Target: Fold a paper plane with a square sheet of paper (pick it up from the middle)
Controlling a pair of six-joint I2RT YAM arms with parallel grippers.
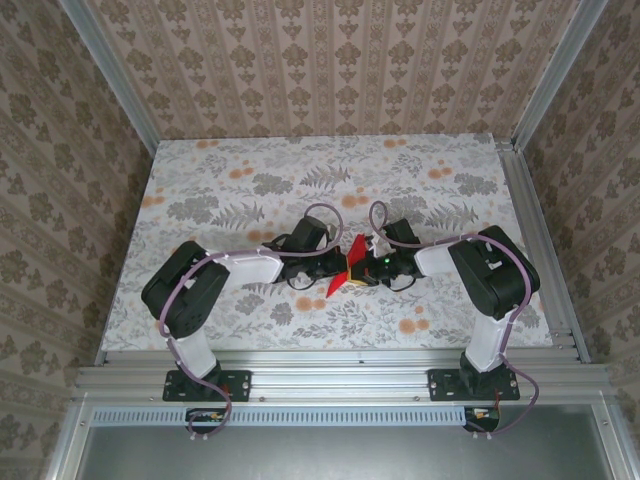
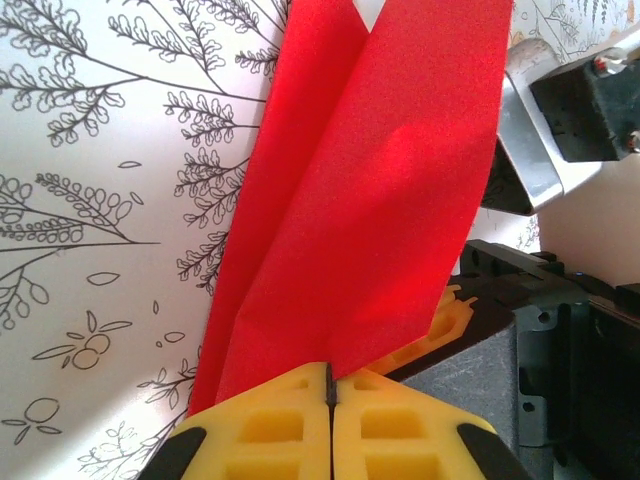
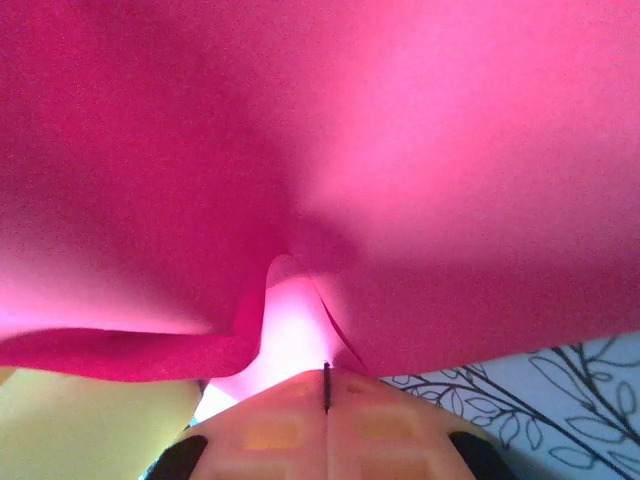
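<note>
The square sheet of paper is red and only loosely folded, not yet a paper plane. It hangs just above the middle of the table between both grippers. In the left wrist view the paper (image 2: 380,180) runs away from my left gripper (image 2: 330,385), whose yellow jaws are shut on its near end. My right gripper (image 3: 327,385) is shut too, and a fold of the red paper (image 3: 420,150) runs down into its seam. From above, the left gripper (image 1: 340,268) and right gripper (image 1: 361,268) almost touch.
The floral tablecloth (image 1: 250,190) stretches behind and to both sides of the arms. An aluminium frame (image 1: 540,240) and patterned walls border the table. The right arm's black body (image 2: 560,340) sits close beside the left jaws.
</note>
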